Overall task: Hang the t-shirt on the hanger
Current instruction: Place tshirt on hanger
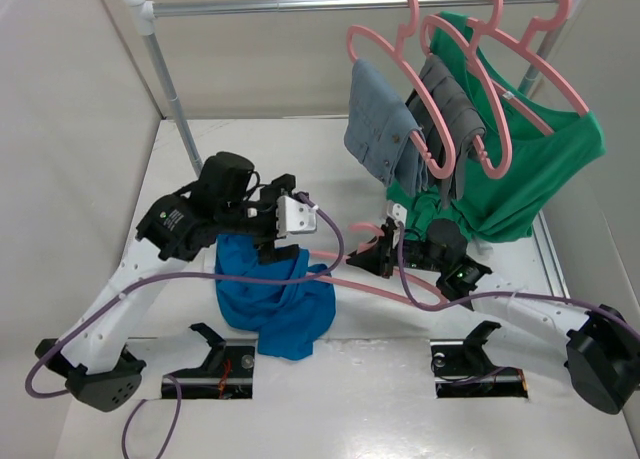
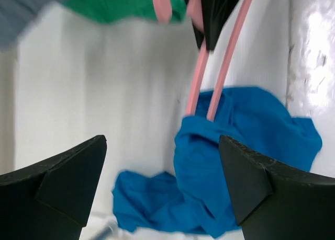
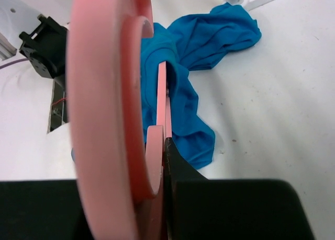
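Left wrist view: the left jaws stand wide apart and empty above the t-shirt, which lies crumpled on the counter. The right jaws are clamped on the hanger near its hook, and the frame's far end is tucked into the blue cloth.

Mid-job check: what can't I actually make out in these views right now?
- Top view: the right hand is too small to judge its grip, and the t-shirt is bunched, so its neck opening is unreadable.
- Left wrist view: the hanger bars run into the cloth, which hides whether they sit in neck or sleeve.
- Right wrist view: the hook, blurred against the lens, blocks the grip.
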Robot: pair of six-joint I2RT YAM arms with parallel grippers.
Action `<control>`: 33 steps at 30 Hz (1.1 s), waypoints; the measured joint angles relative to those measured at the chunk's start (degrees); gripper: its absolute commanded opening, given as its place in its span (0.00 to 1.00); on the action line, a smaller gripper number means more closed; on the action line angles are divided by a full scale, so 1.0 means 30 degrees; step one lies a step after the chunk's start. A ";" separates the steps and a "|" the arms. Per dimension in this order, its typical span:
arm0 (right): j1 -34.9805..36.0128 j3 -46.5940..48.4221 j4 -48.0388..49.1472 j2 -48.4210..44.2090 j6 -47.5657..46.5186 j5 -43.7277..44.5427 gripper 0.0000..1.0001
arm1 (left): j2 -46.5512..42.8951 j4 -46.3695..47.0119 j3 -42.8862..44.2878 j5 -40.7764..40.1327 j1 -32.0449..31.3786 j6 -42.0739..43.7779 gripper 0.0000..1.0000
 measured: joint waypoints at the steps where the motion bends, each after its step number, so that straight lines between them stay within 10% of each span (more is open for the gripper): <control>1: 0.0000 0.0000 -0.0022 0.0000 -0.0029 0.0015 0.00 | -0.0022 0.0022 -0.0393 -0.0510 0.0000 -0.0240 0.85; 15: 0.0408 0.0328 -0.0867 -0.0036 -0.0619 0.0350 0.00 | -0.0386 0.5355 -0.8276 -0.6266 0.0197 -0.4102 0.81; 33: 0.0678 0.0452 -0.1625 -0.0583 -0.0874 0.0612 0.00 | 0.3606 0.3395 -0.9092 0.0124 0.0991 0.1479 0.06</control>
